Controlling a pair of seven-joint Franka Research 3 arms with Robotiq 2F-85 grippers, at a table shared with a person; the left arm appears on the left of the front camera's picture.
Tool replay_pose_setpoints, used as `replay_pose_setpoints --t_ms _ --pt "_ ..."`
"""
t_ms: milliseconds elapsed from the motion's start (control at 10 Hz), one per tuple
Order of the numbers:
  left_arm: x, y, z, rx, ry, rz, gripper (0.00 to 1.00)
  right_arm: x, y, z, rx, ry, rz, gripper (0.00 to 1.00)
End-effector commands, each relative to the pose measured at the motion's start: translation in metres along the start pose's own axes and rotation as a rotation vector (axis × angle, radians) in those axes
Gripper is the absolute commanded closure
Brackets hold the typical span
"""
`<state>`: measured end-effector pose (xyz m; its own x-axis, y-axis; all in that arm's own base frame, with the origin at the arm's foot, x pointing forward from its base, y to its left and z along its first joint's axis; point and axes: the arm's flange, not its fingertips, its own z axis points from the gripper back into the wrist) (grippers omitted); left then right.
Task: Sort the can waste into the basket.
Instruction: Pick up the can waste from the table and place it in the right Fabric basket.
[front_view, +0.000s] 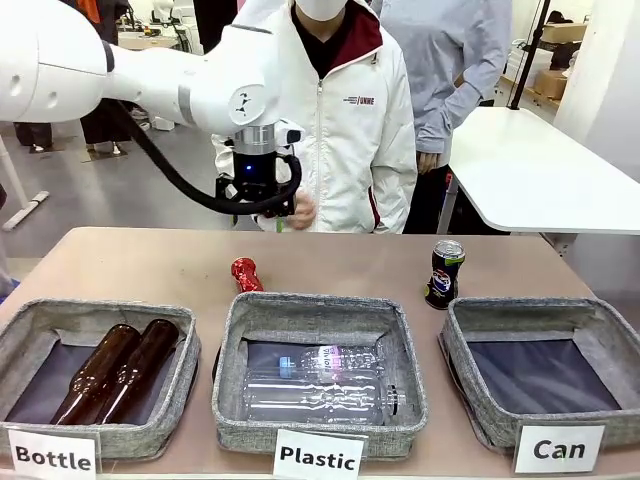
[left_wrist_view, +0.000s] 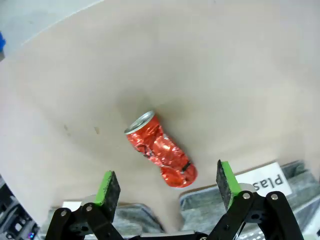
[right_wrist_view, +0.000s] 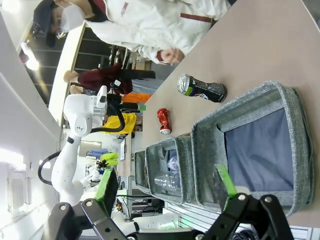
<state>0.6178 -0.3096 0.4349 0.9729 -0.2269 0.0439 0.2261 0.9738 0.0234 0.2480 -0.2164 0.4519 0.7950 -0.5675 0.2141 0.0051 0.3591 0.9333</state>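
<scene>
The red can lies on its side on the bare table, just beside the Plastic basket at its 12 o'clock edge. The dark can stands upright at about 11 o'clock of the Can basket, which holds nothing yet.

We see three risks. In the left wrist view the red can runs from 10 o'clock to 4 o'clock, skewed to the line between the pads. A straight descent could pinch it corner to corner, and its crumpled skin might slip or roll away. Its lower end is near the Plastic basket, so one finger may snag that fabric wall. The way to the Can basket passes over the Plastic basket and near the dark can, so a weak grip could drop the can in the wrong place or knock the other one over.

The left gripper hangs above the red can, fingers spread wide, touching nothing. The right gripper is likewise fully apart and empty.
</scene>
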Motion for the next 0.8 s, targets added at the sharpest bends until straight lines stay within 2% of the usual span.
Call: replay_pose_setpoints --t_ms 0,200,300,400,500,600,700 --pt "-0.012 0.012 -0.009 -0.014 0.026 0.013 0.00 0.003 0.001 0.000 0.024 -0.011 0.023 0.00" --pt "-0.013 0.008 -0.027 -0.004 0.011 0.131 0.00 0.003 0.001 0.000 0.024 -0.011 0.023 0.00" --pt "-0.018 0.004 -0.035 -0.009 -0.025 0.256 0.00 0.003 0.001 0.000 0.024 -0.011 0.023 0.00" --pt "-0.023 0.000 -0.043 -0.021 -0.053 0.292 0.00 0.003 0.001 0.000 0.024 -0.011 0.023 0.00" --pt "-0.024 0.001 -0.051 0.002 -0.092 0.405 0.00 0.003 0.001 0.000 0.024 -0.011 0.023 0.00" --pt "-0.005 0.002 -0.037 -0.010 -0.006 0.214 0.00 0.003 0.001 0.000 0.024 -0.011 0.023 0.00" --pt "-0.005 0.002 -0.037 -0.010 -0.006 0.214 0.00 0.003 0.001 0.000 0.024 -0.011 0.023 0.00"
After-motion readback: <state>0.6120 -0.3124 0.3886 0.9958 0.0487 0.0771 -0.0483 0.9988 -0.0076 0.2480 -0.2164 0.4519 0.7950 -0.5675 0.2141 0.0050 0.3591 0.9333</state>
